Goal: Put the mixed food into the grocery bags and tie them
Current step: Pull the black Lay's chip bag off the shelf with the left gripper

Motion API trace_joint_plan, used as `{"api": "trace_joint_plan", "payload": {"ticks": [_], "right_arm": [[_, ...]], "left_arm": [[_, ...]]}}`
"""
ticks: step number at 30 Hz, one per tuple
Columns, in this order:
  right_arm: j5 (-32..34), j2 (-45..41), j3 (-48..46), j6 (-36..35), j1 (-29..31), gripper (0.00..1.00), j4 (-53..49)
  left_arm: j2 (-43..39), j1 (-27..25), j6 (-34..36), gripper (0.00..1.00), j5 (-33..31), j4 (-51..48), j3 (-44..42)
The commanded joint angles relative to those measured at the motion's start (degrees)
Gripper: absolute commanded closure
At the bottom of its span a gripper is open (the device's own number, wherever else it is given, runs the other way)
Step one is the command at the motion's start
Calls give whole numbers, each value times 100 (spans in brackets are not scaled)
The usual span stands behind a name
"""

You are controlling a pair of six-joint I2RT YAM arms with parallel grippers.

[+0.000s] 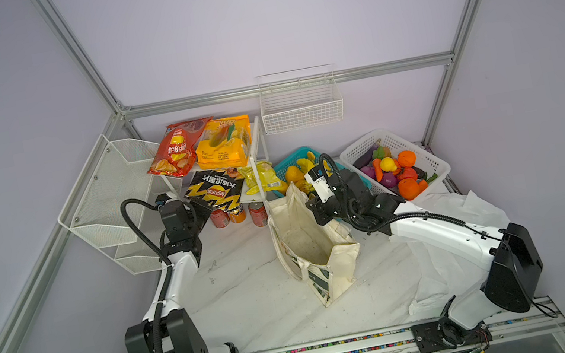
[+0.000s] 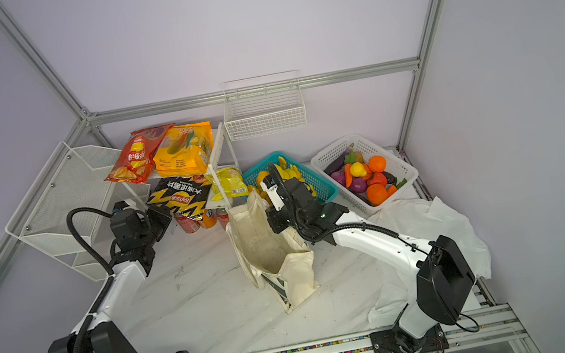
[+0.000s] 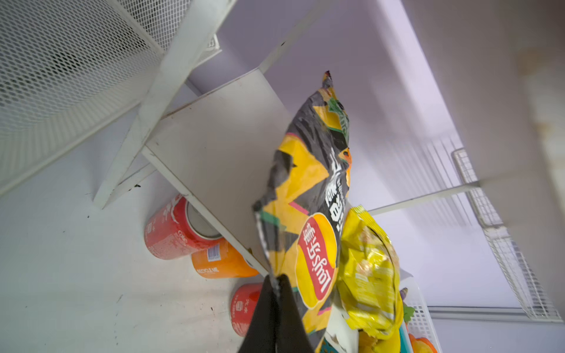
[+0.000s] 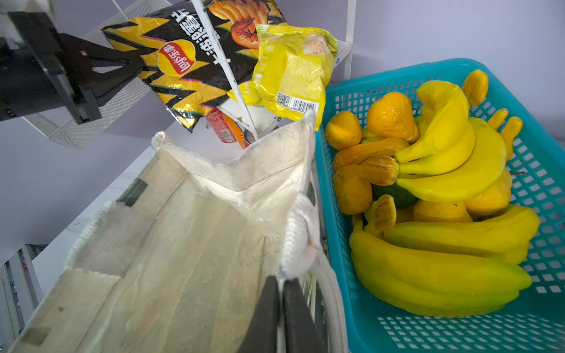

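Observation:
The black chip bag (image 1: 215, 193) (image 4: 183, 61) with yellow zigzags is tilted up off the lower shelf, and my left gripper (image 1: 200, 209) (image 3: 276, 278) is shut on its near edge. A small yellow snack packet (image 1: 261, 177) (image 3: 370, 269) rests beside it. The cream canvas tote (image 1: 308, 243) (image 4: 183, 244) stands open mid-table. My right gripper (image 1: 313, 206) (image 4: 281, 281) is shut on the tote's rim at the strap. Yellow bananas (image 4: 443, 159) fill the teal basket (image 4: 519, 330) beside the tote. A purple eggplant (image 1: 367, 156) lies among toy produce. The white plastic carrier bag (image 1: 449, 218) lies flat under my right arm.
Soda cans (image 1: 236, 215) stand under the shelf. A red chip bag (image 1: 174, 149) and an orange-yellow packet (image 1: 225, 148) sit on the top shelf. A mesh rack (image 1: 112, 199) is at the left, a wire basket (image 1: 300, 107) hangs on the back wall, and a white basket (image 1: 431, 163) holds produce.

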Motion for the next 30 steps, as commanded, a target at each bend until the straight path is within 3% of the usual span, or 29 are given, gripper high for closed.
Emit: {"api": "trace_joint_plan", "payload": {"ticks": [1, 7, 13, 23, 30], "right_arm": [[-26, -54, -54, 93, -7, 90, 208], [-61, 0, 25, 128, -12, 90, 342], [-81, 151, 231, 144, -15, 91, 259], [9, 329, 466, 111, -55, 91, 200], [31, 370, 501, 112, -51, 91, 202]], "left_arm": [[-808, 42, -166, 100, 125, 118, -600], [-2506, 7, 377, 100, -246, -1101, -1074], [-3446, 4, 1151, 100, -442, -2745, -587], [-3649, 4, 1666, 100, 967, -3946, 1071], [-3567, 4, 1943, 100, 1142, -4273, 1862]]}}
